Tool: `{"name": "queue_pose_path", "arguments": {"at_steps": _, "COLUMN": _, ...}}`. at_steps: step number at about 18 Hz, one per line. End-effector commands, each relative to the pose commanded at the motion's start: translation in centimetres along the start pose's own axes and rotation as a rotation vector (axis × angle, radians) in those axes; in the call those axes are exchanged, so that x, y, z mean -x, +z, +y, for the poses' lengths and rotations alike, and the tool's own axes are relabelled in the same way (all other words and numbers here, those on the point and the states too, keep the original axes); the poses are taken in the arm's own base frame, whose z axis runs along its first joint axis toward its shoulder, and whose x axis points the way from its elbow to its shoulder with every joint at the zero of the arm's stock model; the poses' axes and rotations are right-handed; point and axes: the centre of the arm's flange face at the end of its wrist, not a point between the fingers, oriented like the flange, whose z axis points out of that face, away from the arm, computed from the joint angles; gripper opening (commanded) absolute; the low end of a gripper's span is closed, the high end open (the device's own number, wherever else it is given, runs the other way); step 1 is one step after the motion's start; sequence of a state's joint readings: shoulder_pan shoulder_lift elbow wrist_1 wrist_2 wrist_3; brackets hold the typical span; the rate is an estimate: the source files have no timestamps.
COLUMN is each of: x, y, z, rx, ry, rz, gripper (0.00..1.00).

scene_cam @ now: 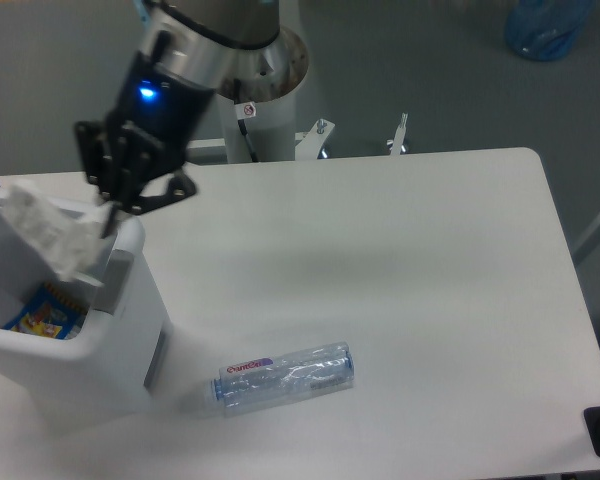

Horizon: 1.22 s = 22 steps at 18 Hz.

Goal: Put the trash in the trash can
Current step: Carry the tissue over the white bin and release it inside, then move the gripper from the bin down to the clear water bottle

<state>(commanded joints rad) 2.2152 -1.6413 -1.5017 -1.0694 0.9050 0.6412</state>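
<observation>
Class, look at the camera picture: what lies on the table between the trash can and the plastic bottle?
Nothing: in the camera view, only bare white tabletop separates the trash can from the bottle.

One fixed view is provided, set high and angled steeply down. The white tabletop (pixel 430 260) is seen closely; grey floor fills the upper frame.

The surface (pixel 430 260) is white with rounded corners. A big white trash can (pixel 130 350) stands on its left side, close to the front edge. A clear squashed bottle (pixel 285 378) lies flat on its side just right of the trash can, and its label looks red, though it is small.
</observation>
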Motion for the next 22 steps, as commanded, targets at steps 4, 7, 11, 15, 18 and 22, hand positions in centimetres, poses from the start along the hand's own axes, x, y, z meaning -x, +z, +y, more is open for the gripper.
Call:
{"name": "queue_pose_path", "arguments": {"at_steps": 4, "x": 0.7, "y": 1.8, "z": -0.7, "rx": -0.044, "ry": 0.052, "rz": -0.022, "gripper": 1.00}}
{"name": "queue_pose_path", "arguments": {"at_steps": 7, "x": 0.5, "y": 2.3, "z": -0.7, "rx": -0.048, "ry": 0.062, "rz": -0.019, "gripper": 1.00}}
{"name": "queue_pose_path", "arguments": {"at_steps": 11, "x": 0.5, "y": 2.6, "z": -0.5, "rx": -0.042, "ry": 0.052, "rz": -0.015, "gripper": 1.00}}
{"name": "queue_pose_path", "arguments": {"at_steps": 15, "x": 3.2, "y": 3.5, "z": -0.1, "rx": -0.042, "ry": 0.040, "rz": -0.031, "gripper": 1.00}}
{"name": "queue_pose_path", "arguments": {"at_steps": 18, "x": 11.5, "y": 2.1, "z": 3.5, "rx": -0.041, "ry": -0.056, "rz": -0.112, "gripper": 1.00}}
{"name": "queue_pose_path", "arguments": {"at_steps": 22, "x": 19.7, "y": 3.3, "z": 9.4, "rx": 0.003, "ry": -0.178, "rz": -0.134, "gripper": 1.00}}
